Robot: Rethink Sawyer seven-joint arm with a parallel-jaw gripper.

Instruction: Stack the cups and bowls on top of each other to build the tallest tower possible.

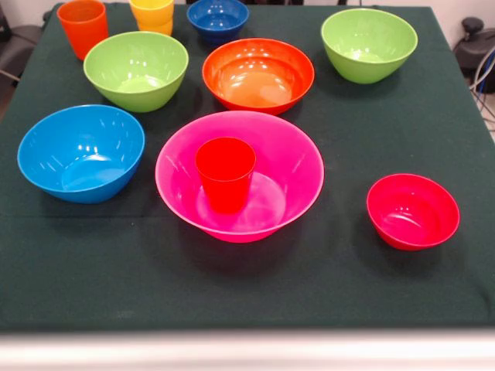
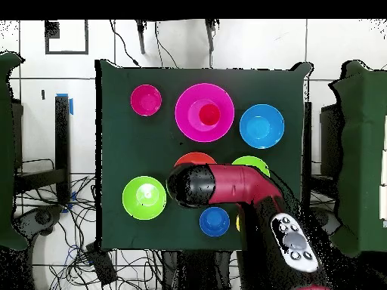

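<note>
We cannot see the claw itself: in the overhead view only the red and black arm [image 2: 227,185] shows, its black end hanging above the orange bowl [image 1: 258,76], and whether the claw is apart or together we cannot tell. The front view shows no arm at all.

Taking the front view from left to right, the light blue bowl [image 1: 81,153] sits alone, with the orange cup [image 1: 83,27] and one lime green bowl [image 1: 136,70] nearer the robot. Next come the yellow cup [image 1: 152,15] and the small dark blue bowl [image 1: 218,18], closest to the base. The large pink bowl [image 1: 240,176] holds the red cup [image 1: 225,174] upright, mouth up; this start of the tower lies just beyond the arm's end, away from the base. Then the second lime green bowl [image 1: 369,45], and the small red bowl [image 1: 412,211], well apart on the dark surface [image 1: 309,294].

We judge the orange bowl, directly under the arm, the nearest next piece, with nothing blocking the path to the pink bowl.
</note>
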